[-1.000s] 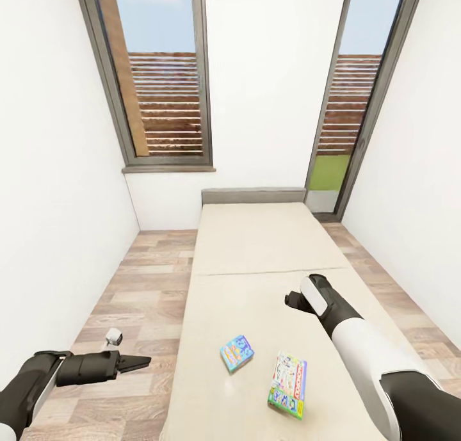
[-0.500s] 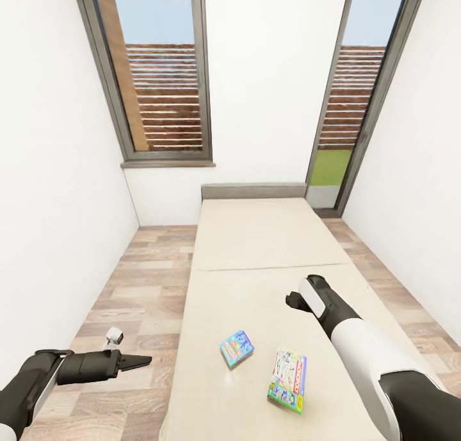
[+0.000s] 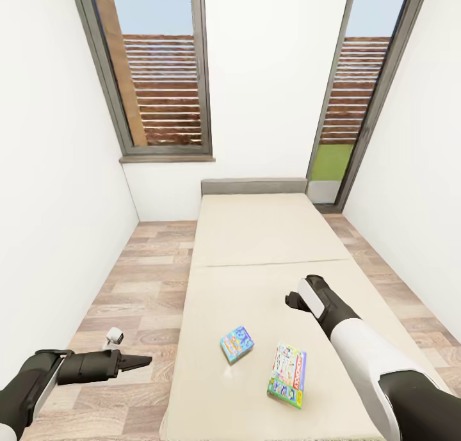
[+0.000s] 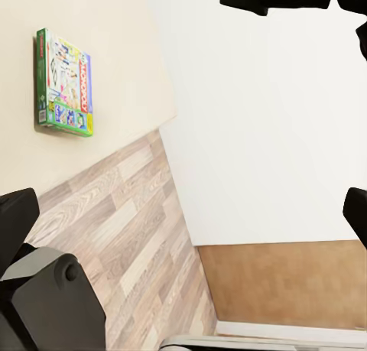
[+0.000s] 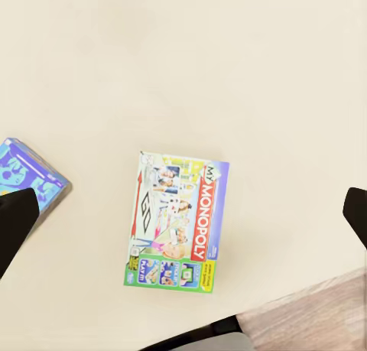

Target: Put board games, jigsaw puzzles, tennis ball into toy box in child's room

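Right gripper [image 3: 292,298] hangs over the middle of the bed [image 3: 256,236] in the head view, beyond the two board games; from here I cannot tell how its jaws stand. Its own wrist view shows dark fingertips at the two far edges of the picture, well apart, so it is open and holds nothing. The left gripper [image 3: 142,362] reaches out over the wood floor [image 3: 134,281] beside the bed, fingertips wide apart in its own wrist view, and looks open and empty.

From the head, the blue game box [image 3: 236,344] lies near the foot of the bed, and the green-edged game box [image 3: 287,376] lies just beside it, apart from it.

The left wrist view shows the green-edged box [image 4: 64,82] flat on the bed, plus floor and white wall.

The right wrist view looks straight down on that box [image 5: 177,221], its print readable, with a corner of the blue box [image 5: 30,175] at the side. Only here do the box's four edges show cleanly.

Both boxes look like light, stiff cardboard, probably slick on the faces. Lying flat on a soft mattress, each is likely best pinched across its narrow width at the edges.
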### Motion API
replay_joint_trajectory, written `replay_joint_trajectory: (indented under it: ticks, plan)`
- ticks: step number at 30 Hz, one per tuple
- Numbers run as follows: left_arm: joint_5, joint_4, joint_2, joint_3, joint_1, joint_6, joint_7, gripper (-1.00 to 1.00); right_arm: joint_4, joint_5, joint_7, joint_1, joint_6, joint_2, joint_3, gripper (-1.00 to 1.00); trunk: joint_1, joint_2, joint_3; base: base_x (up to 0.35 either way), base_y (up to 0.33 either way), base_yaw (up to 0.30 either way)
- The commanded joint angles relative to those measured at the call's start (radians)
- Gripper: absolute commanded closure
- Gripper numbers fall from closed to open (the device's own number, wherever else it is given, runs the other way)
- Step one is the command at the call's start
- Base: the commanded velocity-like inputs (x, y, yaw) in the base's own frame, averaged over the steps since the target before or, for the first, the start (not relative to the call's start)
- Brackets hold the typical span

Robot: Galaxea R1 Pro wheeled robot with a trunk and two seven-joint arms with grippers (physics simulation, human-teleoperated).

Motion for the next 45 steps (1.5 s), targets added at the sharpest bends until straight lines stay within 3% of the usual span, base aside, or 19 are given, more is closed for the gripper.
replay_joint_trajectory:
  ticks: [1,4,9,19,32,45]
  plan:
    - [-0.001,0.000,0.000,0.000,-0.001,0.011,-0.004,-1.00,-0.001,-0.011,-0.009,-0.001,0.002,-0.001,0.012,-1.00,0.001,-0.002,-0.004,0.000,0.000,0.000]
    - [-0.002,0.000,0.000,0.000,-0.001,0.011,-0.004,-1.00,-0.002,-0.012,-0.008,-0.001,-0.009,0.000,0.053,-1.00,0.001,-0.002,-0.009,0.000,0.000,0.000]
    - [-0.004,0.000,0.000,0.000,-0.001,0.011,-0.004,-1.00,-0.001,-0.014,-0.006,-0.001,-0.039,0.000,0.089,-1.00,0.001,-0.002,-0.017,0.000,0.000,0.000]
    - [-0.006,0.000,0.000,0.000,-0.001,0.011,-0.004,-1.00,-0.002,-0.017,-0.004,-0.001,-0.048,0.000,0.100,-1.00,0.001,-0.002,-0.033,0.000,0.000,0.000]
    - [-0.007,0.000,0.000,0.001,-0.001,0.011,-0.004,-1.00,-0.004,-0.014,0.004,-0.001,-0.047,0.042,0.115,-1.00,0.001,-0.002,-0.054,0.000,0.000,0.000]
    - [-0.007,0.000,0.000,0.001,-0.001,0.011,-0.004,-1.00,-0.005,-0.014,0.010,-0.001,-0.042,0.044,0.117,-1.00,0.001,-0.002,-0.076,0.000,0.000,0.000]
